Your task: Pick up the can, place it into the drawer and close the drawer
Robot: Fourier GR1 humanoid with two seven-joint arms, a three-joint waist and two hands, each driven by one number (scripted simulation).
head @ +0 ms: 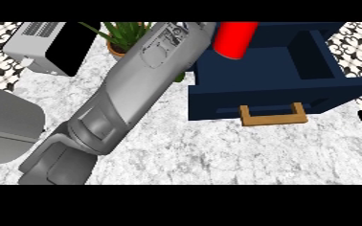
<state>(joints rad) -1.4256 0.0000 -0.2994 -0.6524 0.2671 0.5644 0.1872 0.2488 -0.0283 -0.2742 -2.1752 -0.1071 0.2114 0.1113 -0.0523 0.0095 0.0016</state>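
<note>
Reading can as light, rigid, smooth-sided, probably slippery; judging best hold is around mid-body, fingers wrapping curved wall. Seeing glossy red cylinder, tilted, sitting over open navy drawer at its back left corner (wooden handle facing me). Left forearm reaching diagonally toward it; hand itself hidden, so cannot tell finger state. Right hand not showing anywhere.
</note>
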